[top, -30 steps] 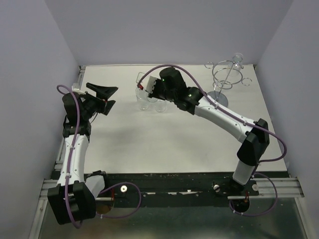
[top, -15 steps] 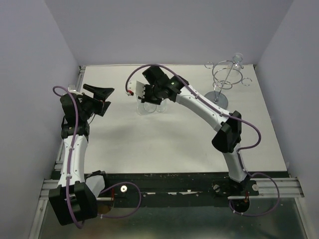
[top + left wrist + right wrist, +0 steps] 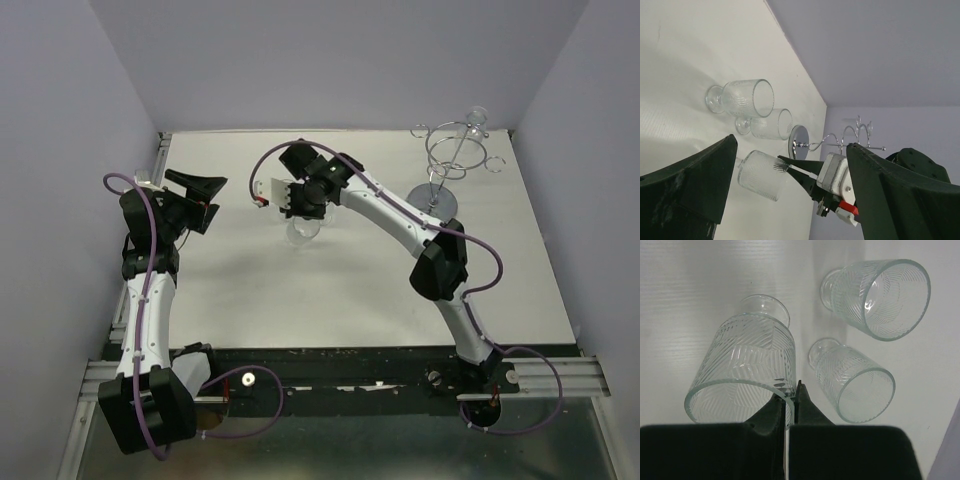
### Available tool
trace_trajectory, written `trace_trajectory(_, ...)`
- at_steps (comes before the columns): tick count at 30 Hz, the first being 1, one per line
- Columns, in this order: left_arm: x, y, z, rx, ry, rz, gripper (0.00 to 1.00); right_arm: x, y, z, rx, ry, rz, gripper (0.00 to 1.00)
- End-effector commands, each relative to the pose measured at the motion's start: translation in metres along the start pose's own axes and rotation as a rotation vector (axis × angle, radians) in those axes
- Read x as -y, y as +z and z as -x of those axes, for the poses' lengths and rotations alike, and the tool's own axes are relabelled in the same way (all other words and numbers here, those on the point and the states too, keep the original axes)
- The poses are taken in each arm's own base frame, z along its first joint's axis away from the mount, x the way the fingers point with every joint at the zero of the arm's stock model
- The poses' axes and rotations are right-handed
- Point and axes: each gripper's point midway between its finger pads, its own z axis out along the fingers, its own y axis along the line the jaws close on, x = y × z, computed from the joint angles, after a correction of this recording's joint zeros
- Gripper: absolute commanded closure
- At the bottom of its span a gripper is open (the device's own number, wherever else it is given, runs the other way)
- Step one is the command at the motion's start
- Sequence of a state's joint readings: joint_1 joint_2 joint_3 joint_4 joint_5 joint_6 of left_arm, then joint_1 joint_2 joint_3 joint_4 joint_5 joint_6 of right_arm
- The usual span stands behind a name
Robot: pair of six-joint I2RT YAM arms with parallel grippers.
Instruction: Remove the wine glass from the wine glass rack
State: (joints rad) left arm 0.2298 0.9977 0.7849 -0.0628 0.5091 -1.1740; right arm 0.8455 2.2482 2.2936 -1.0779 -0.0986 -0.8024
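Right gripper (image 3: 791,396) clamped on the wine glass (image 3: 747,367) rim, well clear of the wine glass rack (image 3: 455,152).
One jaw sits inside the bowl, one outside; two more glasses (image 3: 852,382) stand just beside. Rack: far right corner of the table (image 3: 330,300). Left gripper (image 3: 208,198): jaws wide, holding nothing.

right claw (image 3: 791,397) carried the wine glass (image 3: 747,365) nearer; elbow (image 3: 437,270) swung left.

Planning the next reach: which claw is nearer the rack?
Right. The right claw, shut on a glass by its rim, is left of the rack; the open left claw sits even farther left.
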Motion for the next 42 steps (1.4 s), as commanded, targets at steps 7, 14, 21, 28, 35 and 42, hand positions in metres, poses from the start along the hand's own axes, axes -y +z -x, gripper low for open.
trace_trajectory(7, -0.001, -0.004, 0.006, 0.038, 0.010, 0.008, 0.01, -0.021, 0.026, -0.010, -0.075, -0.050, 0.066, 0.99)
trace_trajectory(14, -0.003, -0.004, 0.005, 0.038, 0.008, 0.012, 0.01, -0.022, 0.033, -0.010, -0.084, -0.037, 0.059, 0.97)
trace_trajectory(21, -0.005, -0.004, 0.006, 0.041, 0.005, 0.015, 0.01, -0.021, 0.036, -0.014, -0.097, -0.021, 0.049, 0.90)
trace_trajectory(28, -0.008, -0.003, 0.005, 0.041, 0.002, 0.023, 0.01, -0.020, 0.040, -0.015, -0.094, -0.009, 0.039, 0.86)
trace_trajectory(35, -0.013, -0.002, 0.004, 0.039, 0.000, 0.035, 0.01, -0.017, 0.039, -0.016, -0.093, 0.007, 0.004, 0.81)
trace_trajectory(42, -0.017, 0.000, 0.005, 0.039, 0.035, 0.048, 0.01, -0.016, 0.033, -0.011, -0.075, 0.028, -0.007, 0.79)
